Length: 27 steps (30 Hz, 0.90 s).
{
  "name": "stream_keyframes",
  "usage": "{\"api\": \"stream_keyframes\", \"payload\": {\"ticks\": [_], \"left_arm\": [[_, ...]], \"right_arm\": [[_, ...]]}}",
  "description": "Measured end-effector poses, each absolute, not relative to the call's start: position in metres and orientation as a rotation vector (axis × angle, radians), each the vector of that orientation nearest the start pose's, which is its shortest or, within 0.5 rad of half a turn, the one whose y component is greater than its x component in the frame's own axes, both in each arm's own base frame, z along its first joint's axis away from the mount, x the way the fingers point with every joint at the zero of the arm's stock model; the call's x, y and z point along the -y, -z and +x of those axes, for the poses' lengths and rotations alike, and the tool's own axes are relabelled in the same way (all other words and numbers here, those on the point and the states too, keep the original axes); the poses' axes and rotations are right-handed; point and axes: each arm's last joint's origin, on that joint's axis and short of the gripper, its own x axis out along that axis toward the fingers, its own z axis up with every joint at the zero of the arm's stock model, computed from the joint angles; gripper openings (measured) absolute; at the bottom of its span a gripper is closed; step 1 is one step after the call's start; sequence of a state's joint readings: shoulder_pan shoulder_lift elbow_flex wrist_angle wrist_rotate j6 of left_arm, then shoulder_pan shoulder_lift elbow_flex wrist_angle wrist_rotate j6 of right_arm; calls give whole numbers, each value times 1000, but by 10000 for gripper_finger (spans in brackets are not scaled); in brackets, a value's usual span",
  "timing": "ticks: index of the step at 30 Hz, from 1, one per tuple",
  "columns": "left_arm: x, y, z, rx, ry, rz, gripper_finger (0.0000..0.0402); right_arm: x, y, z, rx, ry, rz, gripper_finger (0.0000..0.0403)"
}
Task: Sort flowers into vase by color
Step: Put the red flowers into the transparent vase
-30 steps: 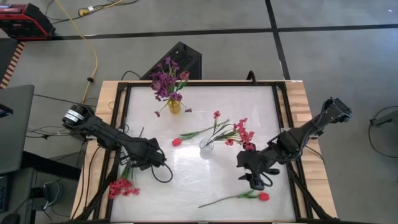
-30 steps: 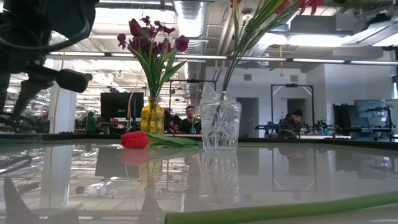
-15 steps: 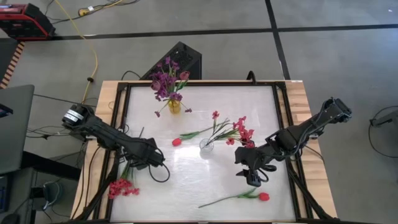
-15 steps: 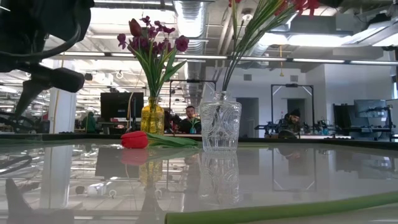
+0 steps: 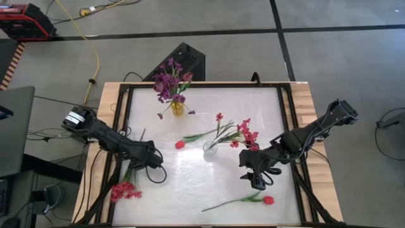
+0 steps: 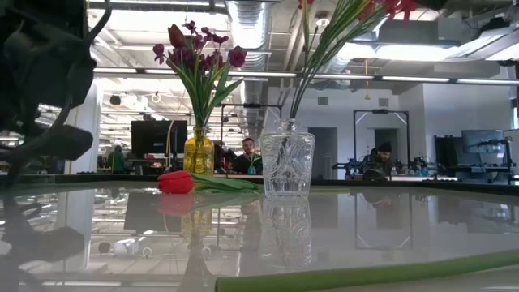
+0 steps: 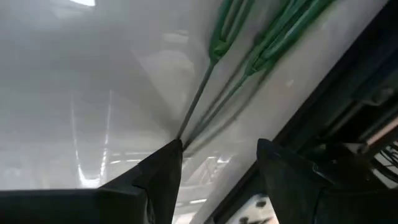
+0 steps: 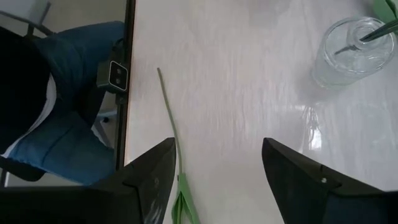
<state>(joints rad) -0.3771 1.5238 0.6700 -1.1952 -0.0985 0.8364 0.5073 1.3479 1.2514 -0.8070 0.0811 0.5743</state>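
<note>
No text, label, brand, number or sign can be read in any view; nothing legible.

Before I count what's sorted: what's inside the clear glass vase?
The clear vase holds green stems with red flowers leaning toward the right arm. The stem count is unclear, since they overlap.

Overhead, a purple bouquet in a yellow vase (image 5: 176,107), red flowers in a clear glass vase (image 5: 209,149), and two dark arms over a white tabletop (image 5: 253,107).
</note>
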Motion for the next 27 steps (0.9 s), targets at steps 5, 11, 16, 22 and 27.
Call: {"api": "stream_keyframes", "payload": {"ticks": [5, 11, 16, 22, 27], "left_arm": [[60, -127, 155, -1810, 1066, 965, 198], [60, -126, 157, -1769, 1084, 1003, 185], [61, -125, 159, -1751, 1086, 1017, 150], [69, -135, 178, -1625, 1061, 1001, 66], [82, -159, 207, -1460, 1004, 940, 7]], "right_arm": [[-128, -321, 239, -947, -129, 269, 265], [-127, -321, 239, -939, -118, 255, 265], [-126, -321, 240, -937, -110, 256, 265], [-127, -322, 241, -920, -115, 263, 265], [-127, -324, 242, -901, -121, 270, 265]]}}
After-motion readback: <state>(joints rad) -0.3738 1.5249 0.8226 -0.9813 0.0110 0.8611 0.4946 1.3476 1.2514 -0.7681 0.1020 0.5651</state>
